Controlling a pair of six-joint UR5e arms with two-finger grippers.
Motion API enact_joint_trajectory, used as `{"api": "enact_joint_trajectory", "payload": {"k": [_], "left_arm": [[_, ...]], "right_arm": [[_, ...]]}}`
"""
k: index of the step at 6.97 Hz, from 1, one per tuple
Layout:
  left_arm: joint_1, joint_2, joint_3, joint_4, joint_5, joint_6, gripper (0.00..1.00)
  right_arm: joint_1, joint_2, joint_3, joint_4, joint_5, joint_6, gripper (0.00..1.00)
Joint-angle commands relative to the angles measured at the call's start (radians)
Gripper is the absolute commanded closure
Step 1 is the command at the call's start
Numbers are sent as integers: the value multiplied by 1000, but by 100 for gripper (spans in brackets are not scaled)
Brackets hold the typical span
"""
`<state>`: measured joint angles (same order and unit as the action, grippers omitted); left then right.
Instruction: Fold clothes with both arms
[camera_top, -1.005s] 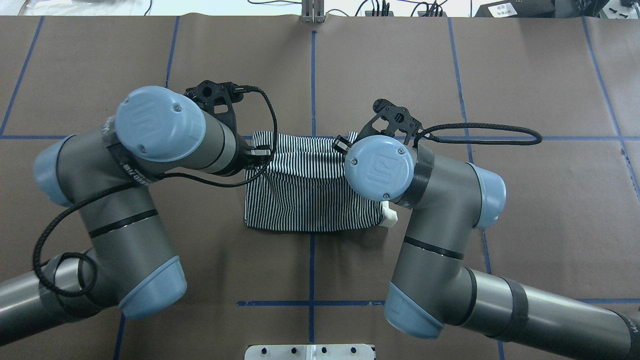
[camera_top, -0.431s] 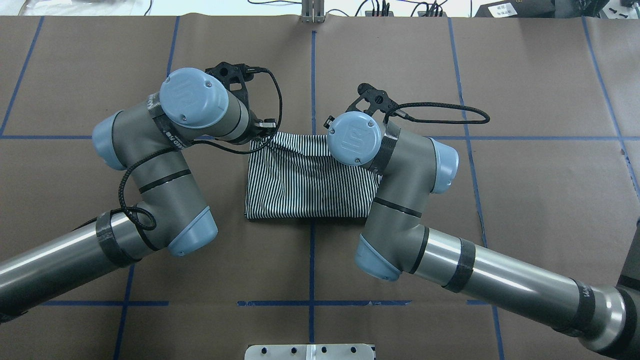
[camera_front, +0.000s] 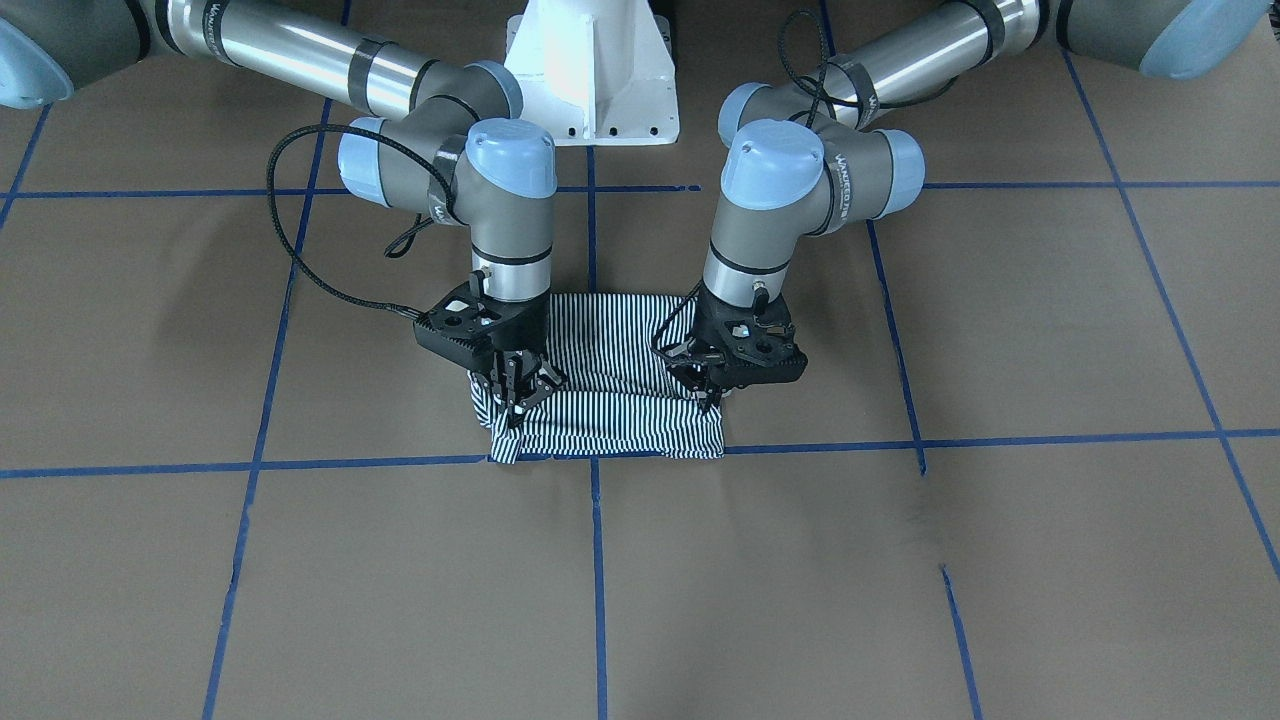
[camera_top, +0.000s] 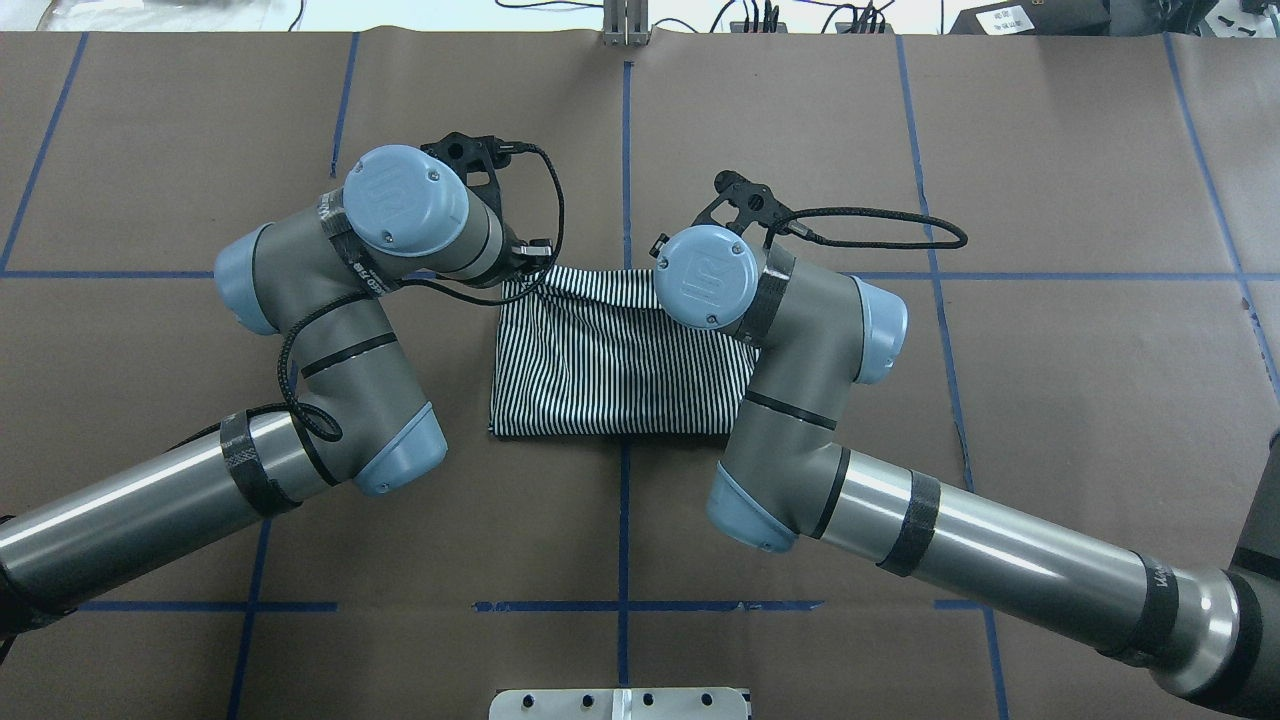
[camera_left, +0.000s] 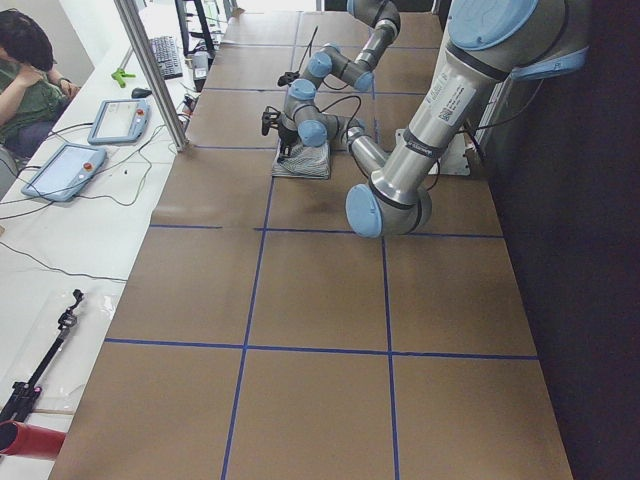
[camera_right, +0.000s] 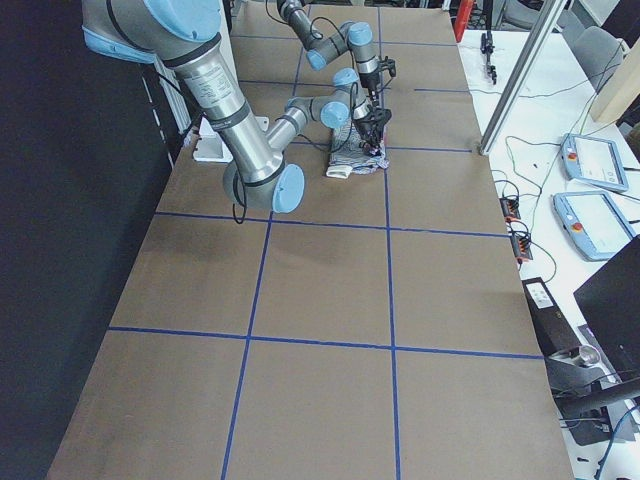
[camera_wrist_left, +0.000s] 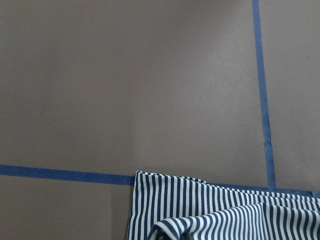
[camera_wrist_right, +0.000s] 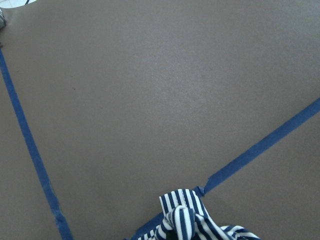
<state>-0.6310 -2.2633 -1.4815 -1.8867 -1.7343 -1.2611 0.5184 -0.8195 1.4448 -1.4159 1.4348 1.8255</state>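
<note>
Between left claw (camera_front: 712, 397) and right claw (camera_front: 513, 400), both pinching it, striped shirt (camera_front: 610, 417) lies folded.

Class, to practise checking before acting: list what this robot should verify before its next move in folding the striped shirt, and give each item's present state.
1. Right gripper shut on a corner of the polo shirt: ok.
2. Left gripper shut on the other corner: ok.
3. Shirt edge nearest the robot lies flat: ok.
4. Cloth between the held corners taut: cannot tell.
5. Layers lined up on the right arm's side: cannot tell, the arm covers them.
</note>
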Motion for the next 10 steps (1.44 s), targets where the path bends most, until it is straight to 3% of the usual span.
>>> {"api": "enact_joint_trajectory", "payload": {"k": [1, 2, 4, 5, 6, 9, 10], "left_arm": [[-1, 7, 10, -9, 6, 37, 33], [-4, 11, 0, -12, 2, 152, 0], [-51, 46, -13, -81, -8, 260, 0], [-91, 71, -19, -107, -61, 343, 0], [-114, 99, -19, -145, -118, 373, 0], [-114, 113, -19, -167, -120, 367, 0], [-114, 113, -20, -167, -120, 362, 0]], "right_arm": [[0, -1, -4, 2, 3, -53, 6], [3, 3, -3, 11, 4, -87, 0], [18, 2, 43, 9, 92, -150, 0], [17, 2, 67, 5, 95, -169, 0], [6, 6, 69, 5, 82, -210, 0], [-95, 8, 43, -3, -54, -365, 0], [-98, 13, 23, -3, -54, -371, 0]]}}
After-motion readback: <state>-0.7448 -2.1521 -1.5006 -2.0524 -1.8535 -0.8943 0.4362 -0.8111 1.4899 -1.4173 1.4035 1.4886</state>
